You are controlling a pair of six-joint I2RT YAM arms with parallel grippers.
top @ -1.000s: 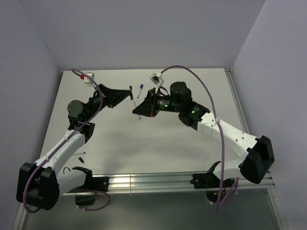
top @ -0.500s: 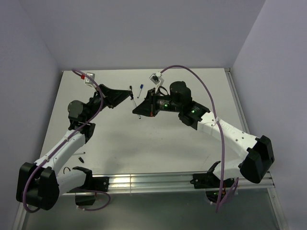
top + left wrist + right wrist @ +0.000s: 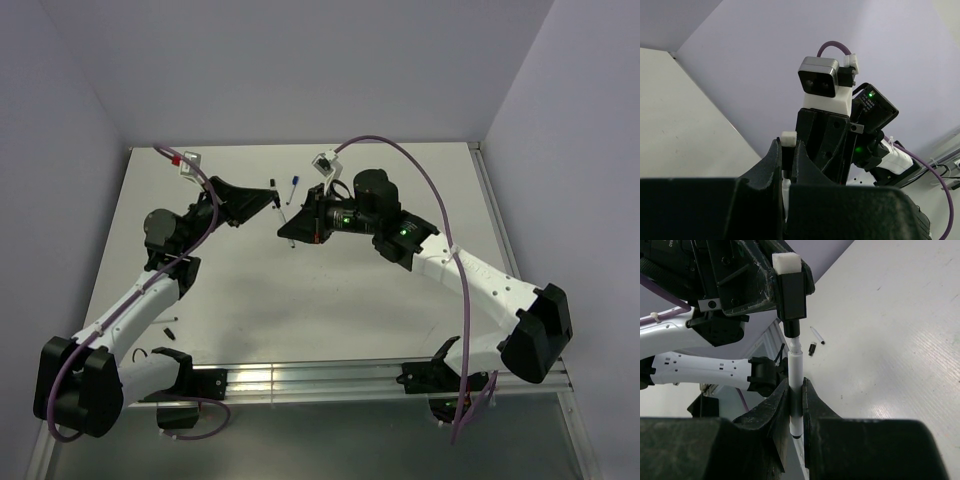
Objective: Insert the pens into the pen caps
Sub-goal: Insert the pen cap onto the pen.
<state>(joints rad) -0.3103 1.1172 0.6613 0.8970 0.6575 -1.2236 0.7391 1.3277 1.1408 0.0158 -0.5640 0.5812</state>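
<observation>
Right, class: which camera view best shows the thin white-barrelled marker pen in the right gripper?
The right wrist view: the thin white-barrelled marker pen sits centred, clamped in the right gripper, tip meeting a short black cap. The top external view shows a tiny sliver; in the left wrist view the left gripper blocks it.

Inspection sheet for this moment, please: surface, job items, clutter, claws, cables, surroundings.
Surface: pale table, no spills seen.
Job's things: a white pen held upright, its tip at the mouth of a black pen cap; whether it is seated cannot be told. A blue-tipped pen lies at the far side. A loose pen and a loose cap lie side by side.
Clutter: nothing seen.
Claws: left claw shut on the pen cap; right claw shut on the white pen.
Cables: purple cables loop along both arms, no snag seen.
Surroundings: plain lavender walls; metal rail at the near edge.
</observation>
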